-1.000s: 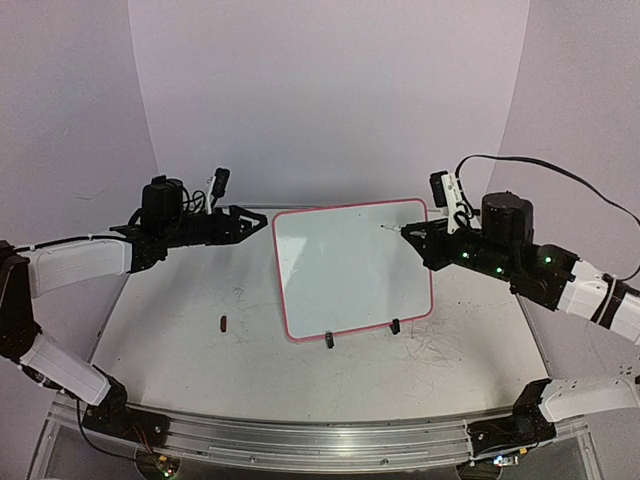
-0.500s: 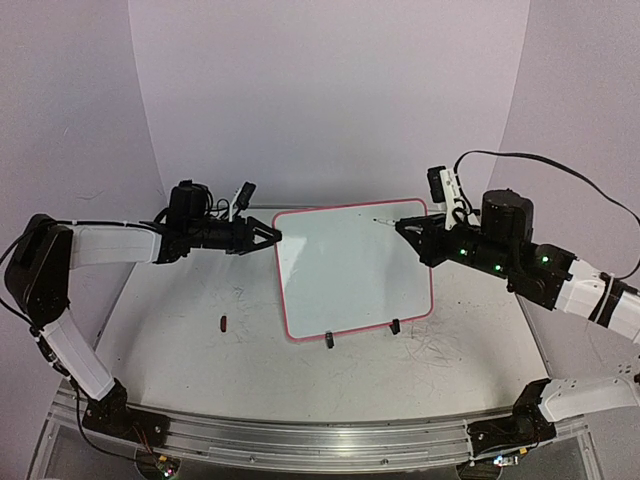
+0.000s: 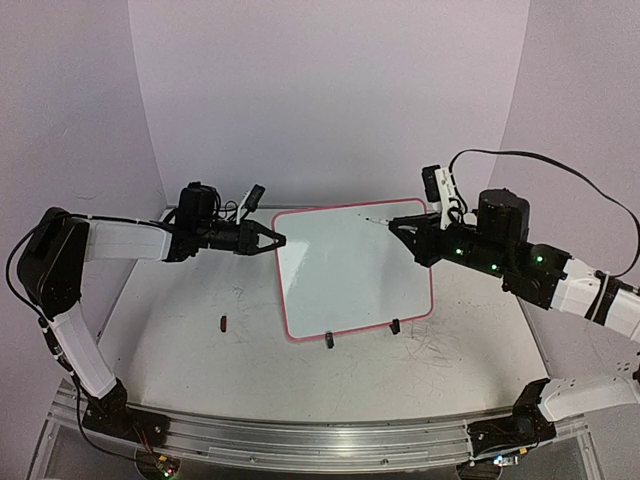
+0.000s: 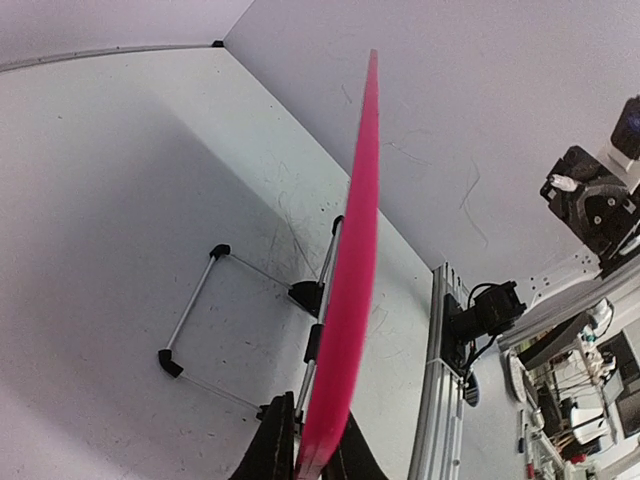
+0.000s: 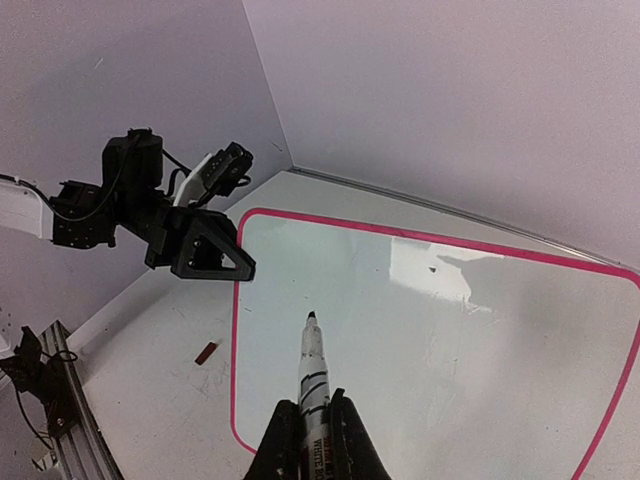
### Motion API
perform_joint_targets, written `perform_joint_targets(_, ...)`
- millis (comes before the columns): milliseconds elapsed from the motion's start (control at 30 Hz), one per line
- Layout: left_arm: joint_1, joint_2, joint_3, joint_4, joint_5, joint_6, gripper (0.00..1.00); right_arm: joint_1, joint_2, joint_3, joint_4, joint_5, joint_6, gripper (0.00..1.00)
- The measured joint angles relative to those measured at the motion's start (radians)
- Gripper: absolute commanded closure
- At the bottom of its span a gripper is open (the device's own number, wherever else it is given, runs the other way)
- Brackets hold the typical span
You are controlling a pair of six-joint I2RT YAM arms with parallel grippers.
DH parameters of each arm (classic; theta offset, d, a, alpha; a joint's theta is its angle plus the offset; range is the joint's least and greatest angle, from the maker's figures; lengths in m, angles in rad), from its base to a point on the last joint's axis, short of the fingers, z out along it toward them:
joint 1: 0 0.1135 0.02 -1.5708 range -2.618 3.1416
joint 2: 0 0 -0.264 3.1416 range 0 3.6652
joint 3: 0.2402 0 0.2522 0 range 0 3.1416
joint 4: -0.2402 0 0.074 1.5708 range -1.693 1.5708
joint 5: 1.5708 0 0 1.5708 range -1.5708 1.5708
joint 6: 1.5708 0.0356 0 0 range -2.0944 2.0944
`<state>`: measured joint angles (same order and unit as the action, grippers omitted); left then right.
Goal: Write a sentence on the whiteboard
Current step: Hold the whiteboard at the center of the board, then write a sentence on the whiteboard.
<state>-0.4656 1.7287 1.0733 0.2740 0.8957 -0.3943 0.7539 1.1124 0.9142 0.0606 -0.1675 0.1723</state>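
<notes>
On the table [image 3: 180, 340] | left hand [image 3: 279, 240] pinches whiteboard [image 3: 350, 265] edge | right hand [image 3: 395, 225] grips marker [image 5: 313, 372]

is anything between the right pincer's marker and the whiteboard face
Nothing visible does. The marker in the right pincer points at the bare face of the whiteboard, with no object between tip and surface. The left pincer grips the frame at the board's left edge, off to the side of the writing area.
</notes>
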Motion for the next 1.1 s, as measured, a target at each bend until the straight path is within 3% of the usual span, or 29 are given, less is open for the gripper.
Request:
perform_joint_targets(367,-0.006,-0.002,-0.003,0.015,0.018,0.059,1.00,0.021,0.058,0.023,-0.023,0.006,-0.051,1.00)
perform_joint_targets(633,-0.006,-0.010,-0.014,0.016,0.017,0.063,1.00,0.044,0.077,0.088,-0.048,0.026,-0.100,1.00)
perform_joint_targets(1100,-0.007,-0.011,-0.014,0.016,0.013,0.059,1.00,0.216,0.182,0.156,-0.075,0.128,-0.140,1.00)
